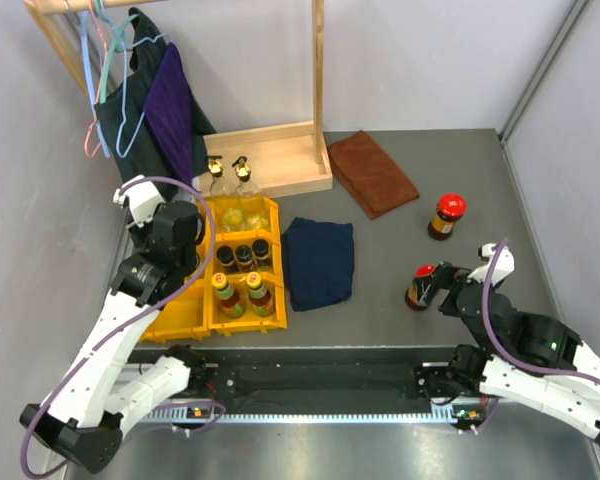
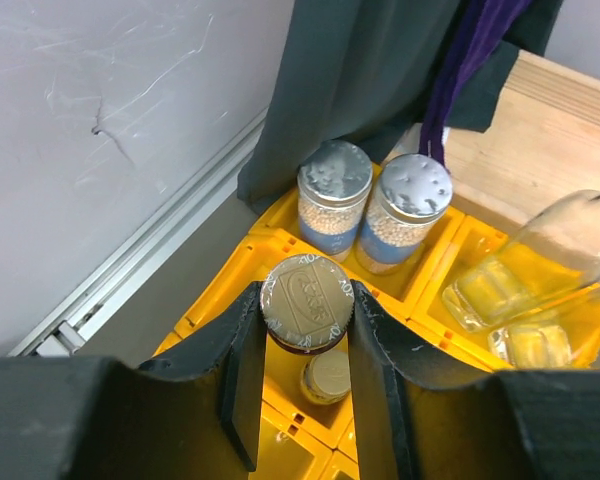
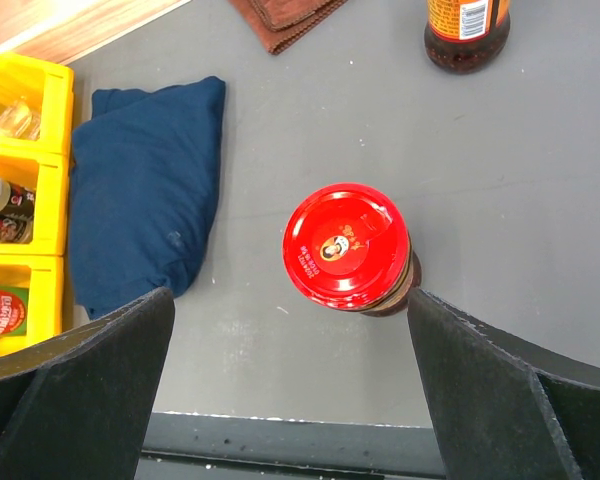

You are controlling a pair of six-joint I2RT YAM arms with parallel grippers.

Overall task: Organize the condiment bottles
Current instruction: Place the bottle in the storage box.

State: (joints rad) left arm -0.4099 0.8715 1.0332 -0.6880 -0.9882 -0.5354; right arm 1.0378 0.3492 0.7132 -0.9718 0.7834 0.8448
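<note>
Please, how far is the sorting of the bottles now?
Mostly done: most bottles stand in the yellow bins. In hand: the left gripper holds a jar over a bin. Left: two red-lidded jars on the table; the open right gripper brackets the nearer one, the farther stands alone.

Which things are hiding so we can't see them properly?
Left wrist view: the sealed brown-lidded glass jar shows only its lid; the left gripper covers its sides.
Left wrist view: the clear glass bottle is cut off by the right edge.
Right wrist view: the dark labelled jar loses its top to the upper edge.
Top view: the left arm hides the left side of the yellow plastic bin.
</note>
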